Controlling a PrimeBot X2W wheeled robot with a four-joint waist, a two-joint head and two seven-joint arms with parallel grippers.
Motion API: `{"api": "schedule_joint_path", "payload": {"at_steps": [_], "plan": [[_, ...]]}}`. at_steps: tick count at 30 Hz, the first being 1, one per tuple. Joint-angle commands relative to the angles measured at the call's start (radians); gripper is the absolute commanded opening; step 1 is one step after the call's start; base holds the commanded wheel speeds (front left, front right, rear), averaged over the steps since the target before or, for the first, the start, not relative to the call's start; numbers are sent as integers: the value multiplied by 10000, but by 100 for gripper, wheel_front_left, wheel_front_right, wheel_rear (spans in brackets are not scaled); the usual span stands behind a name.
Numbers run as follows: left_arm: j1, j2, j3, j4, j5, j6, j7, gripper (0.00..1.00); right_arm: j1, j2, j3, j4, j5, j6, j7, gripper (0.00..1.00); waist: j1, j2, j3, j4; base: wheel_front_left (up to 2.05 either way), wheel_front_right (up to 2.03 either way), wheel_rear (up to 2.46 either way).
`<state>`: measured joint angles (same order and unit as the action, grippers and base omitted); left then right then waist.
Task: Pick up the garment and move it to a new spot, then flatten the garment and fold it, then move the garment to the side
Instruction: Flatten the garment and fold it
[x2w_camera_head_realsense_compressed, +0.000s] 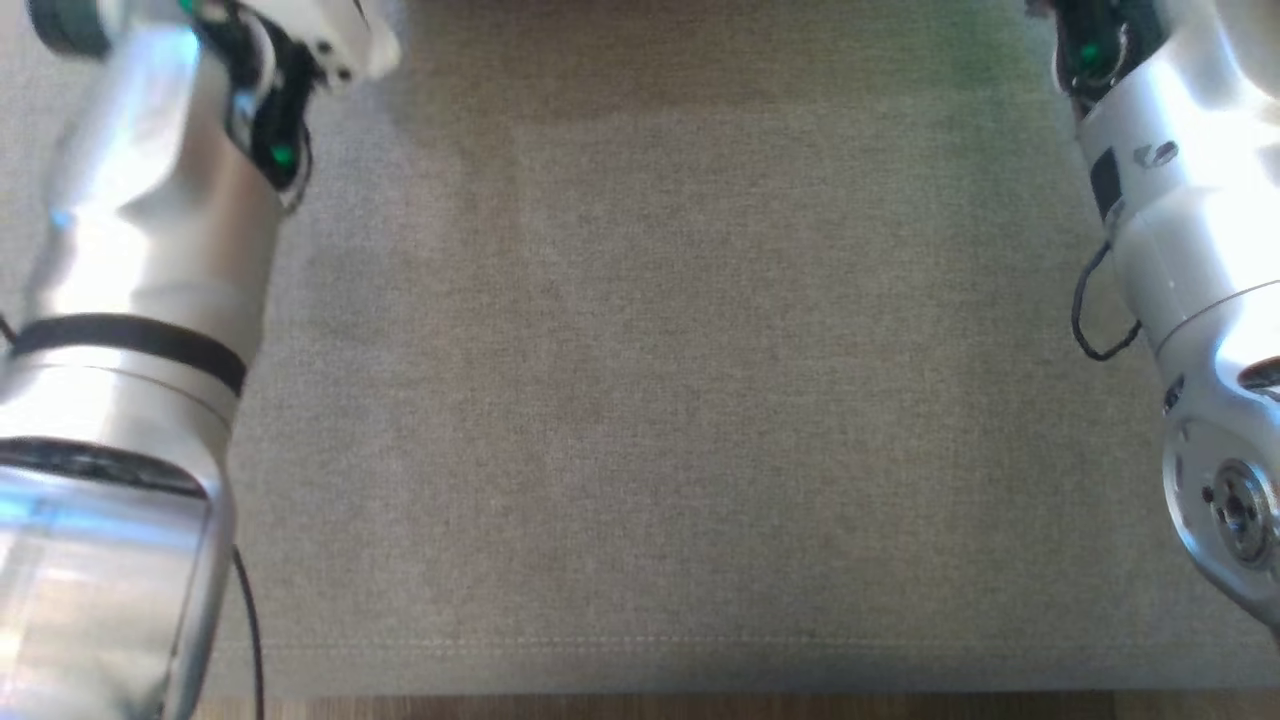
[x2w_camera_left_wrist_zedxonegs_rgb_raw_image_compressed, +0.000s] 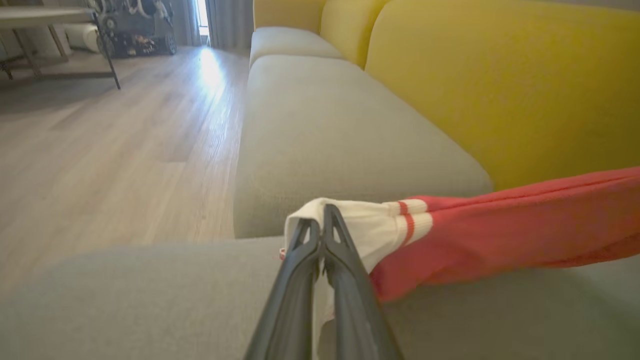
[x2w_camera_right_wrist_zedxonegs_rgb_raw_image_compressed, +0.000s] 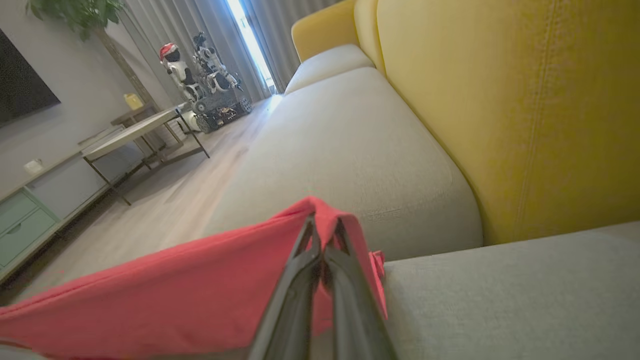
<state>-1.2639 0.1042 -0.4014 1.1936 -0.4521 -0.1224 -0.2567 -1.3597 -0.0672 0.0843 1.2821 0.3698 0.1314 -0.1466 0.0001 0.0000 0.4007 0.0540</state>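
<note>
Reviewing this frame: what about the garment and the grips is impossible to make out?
Head view: both forearms leave the top edge, cutting off whatever lies beyond.
Left wrist view: garment cut by the right edge; left gripper covers part of the pinched white cuff.
Right wrist view: garment runs off the lower left; right gripper hides the pinched spot.
Garment's type and full shape: cannot tell.

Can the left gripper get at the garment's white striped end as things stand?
Yes, it looks so: the left gripper is shut on the white band of the red garment, with nothing between them, while the right gripper pinches the red end.
</note>
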Motion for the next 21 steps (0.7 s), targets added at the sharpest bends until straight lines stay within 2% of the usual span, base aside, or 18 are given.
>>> {"api": "schedule_joint_path", "payload": {"at_steps": [1,7,11,17,21], "plan": [[-408,365,255,-101,-96,13,-48,0,-142,170,115,-236,4,-7,-77,0,-1,0,14,8,0,0,0],[352,160,466,335,-448,-34,-50,0,560,170,785,-9,340,-7,291,0,-1,0,-233,-23,0,0,0],[1191,177,667,72,-600,-53,-50,0,1529,170,1756,-303,789,-7,399,0,-1,0,-534,-38,0,0,0],[3755,216,1260,-1312,-672,-62,-50,0,4172,170,2844,-911,1720,-7,39,0,-1,0,-1882,-16,0,0,0],[5809,246,1508,-2444,-386,-16,-50,0,5902,170,3179,-1326,2341,-7,-181,0,-1,0,-2717,1,0,0,0]]}}
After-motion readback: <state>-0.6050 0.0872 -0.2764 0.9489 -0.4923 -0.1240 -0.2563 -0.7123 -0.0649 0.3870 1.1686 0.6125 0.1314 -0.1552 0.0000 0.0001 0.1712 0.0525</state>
